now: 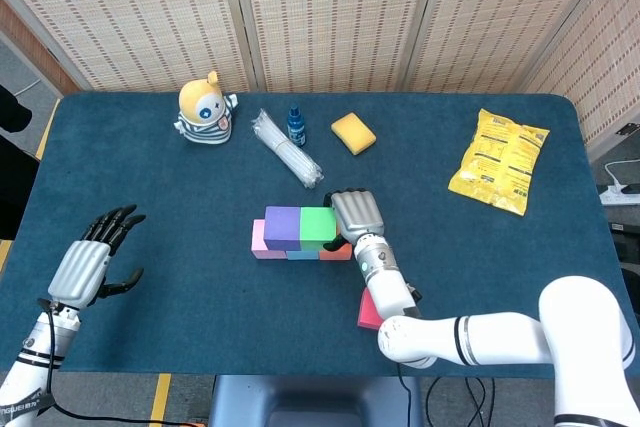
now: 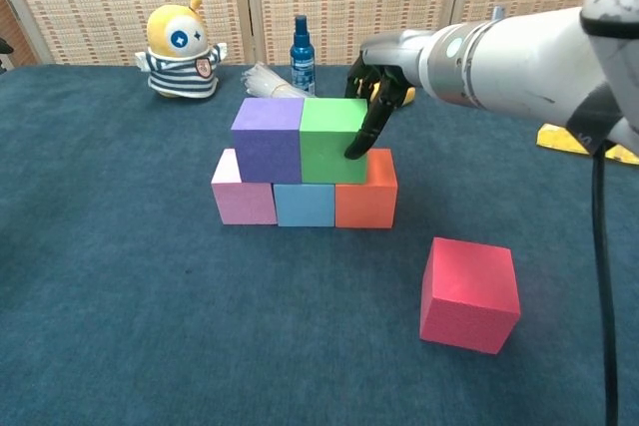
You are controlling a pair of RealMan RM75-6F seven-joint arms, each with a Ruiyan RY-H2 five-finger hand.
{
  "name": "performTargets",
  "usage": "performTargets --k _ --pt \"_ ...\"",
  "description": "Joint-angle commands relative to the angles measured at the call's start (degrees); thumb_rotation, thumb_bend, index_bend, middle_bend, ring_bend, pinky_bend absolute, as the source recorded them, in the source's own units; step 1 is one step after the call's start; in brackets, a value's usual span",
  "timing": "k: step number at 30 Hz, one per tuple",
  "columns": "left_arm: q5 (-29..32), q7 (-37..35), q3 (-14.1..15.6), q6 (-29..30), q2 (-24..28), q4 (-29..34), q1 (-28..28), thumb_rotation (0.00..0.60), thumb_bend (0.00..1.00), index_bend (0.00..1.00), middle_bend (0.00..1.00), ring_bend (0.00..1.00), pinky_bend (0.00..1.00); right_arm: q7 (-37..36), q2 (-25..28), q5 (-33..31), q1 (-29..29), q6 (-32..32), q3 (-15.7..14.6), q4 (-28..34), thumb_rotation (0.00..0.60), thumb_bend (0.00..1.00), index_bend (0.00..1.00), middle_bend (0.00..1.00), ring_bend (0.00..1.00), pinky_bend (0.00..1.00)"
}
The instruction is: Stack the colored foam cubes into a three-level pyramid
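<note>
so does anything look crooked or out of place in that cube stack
Slightly. The purple cube and green cube sit shifted left on the bottom row, leaving the orange cube partly uncovered, where the right hand touches the green cube's side. The red cube lies apart, unstacked.

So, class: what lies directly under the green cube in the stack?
The green cube rests on the bottom row, across the blue cube and the orange cube. Their front faces show; the orange cube's top is partly uncovered. The right hand touches the green cube's right side.
</note>
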State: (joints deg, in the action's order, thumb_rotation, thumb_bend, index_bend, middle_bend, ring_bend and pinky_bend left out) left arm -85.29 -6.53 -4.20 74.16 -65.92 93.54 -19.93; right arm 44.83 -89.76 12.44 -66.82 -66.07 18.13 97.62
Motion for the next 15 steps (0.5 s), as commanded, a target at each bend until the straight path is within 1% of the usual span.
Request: performTargets --k 1,10,15 --pt "0.1 0.0 0.0 -0.1 0.0 -0.1 0.0 0.6 0.34 0.12 0.02 0.0 0.1 0.2 -0.1 0.0 0.0 0.0 0.0 -0.1 0.6 0.31 0.48 0.43 0.36 0.35" --pt "0.0 -0.3 0.0 -0.4 -0.2 -0.4 -0.1 0.6 0.34 0.12 0.02 0.0 0.1 0.7 -0.4 0.1 0.0 0.2 -0.2 -0.2 0.6 0.31 0.43 0.43 0.36 0.34" --pt "0.0 -0.4 0.0 -0.4 -0.3 -0.5 -0.1 0.6 0.34 0.12 0.02 0.0 0.1 1.1 -0.2 0.4 0.2 0.1 -0.6 0.4 0.6 0.31 0.34 0.43 0.34 0.32"
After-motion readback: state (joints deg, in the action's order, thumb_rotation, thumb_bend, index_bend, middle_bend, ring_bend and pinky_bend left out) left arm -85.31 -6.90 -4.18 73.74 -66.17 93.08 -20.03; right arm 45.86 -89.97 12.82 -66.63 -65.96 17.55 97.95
